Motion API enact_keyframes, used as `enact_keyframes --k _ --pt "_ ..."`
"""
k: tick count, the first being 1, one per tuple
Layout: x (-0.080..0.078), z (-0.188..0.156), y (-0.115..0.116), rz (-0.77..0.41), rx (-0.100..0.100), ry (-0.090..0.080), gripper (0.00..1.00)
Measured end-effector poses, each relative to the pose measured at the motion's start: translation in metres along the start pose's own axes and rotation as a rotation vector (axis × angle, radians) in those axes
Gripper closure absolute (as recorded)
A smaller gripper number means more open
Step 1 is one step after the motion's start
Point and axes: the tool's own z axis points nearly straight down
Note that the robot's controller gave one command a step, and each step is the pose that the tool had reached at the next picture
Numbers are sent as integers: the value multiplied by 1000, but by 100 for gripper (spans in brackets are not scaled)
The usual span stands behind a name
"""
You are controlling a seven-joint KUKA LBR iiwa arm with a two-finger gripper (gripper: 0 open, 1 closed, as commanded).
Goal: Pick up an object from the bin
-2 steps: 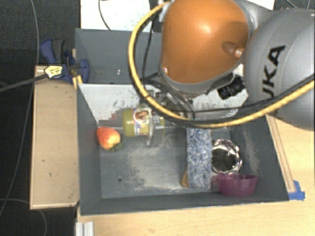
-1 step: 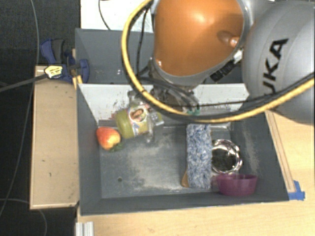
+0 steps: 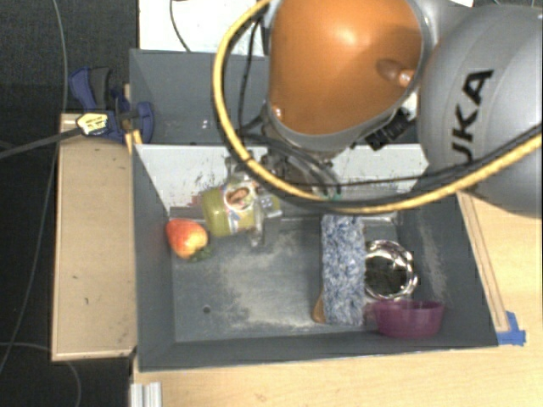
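Jar (image 3: 227, 214), green, right end hidden behind arm (image 3: 479, 117)

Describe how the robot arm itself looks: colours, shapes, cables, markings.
The arm has a thick, rounded grey casing with black letters "UKA" on it. A large glossy orange dome covers its wrist. A yellow cable, with a black one beside it, loops round the dome and back along the arm.
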Motion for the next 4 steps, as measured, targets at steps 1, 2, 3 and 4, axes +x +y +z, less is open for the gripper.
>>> enact_keyframes --k 1,2,3,4 --pt "-2 9 20 118 1 2 0" --pt "-7 12 22 307 1 1 0" --pt "-80 52 11 -39 -1 -8 0" --pt "-62 59 13 11 0 -6 0"
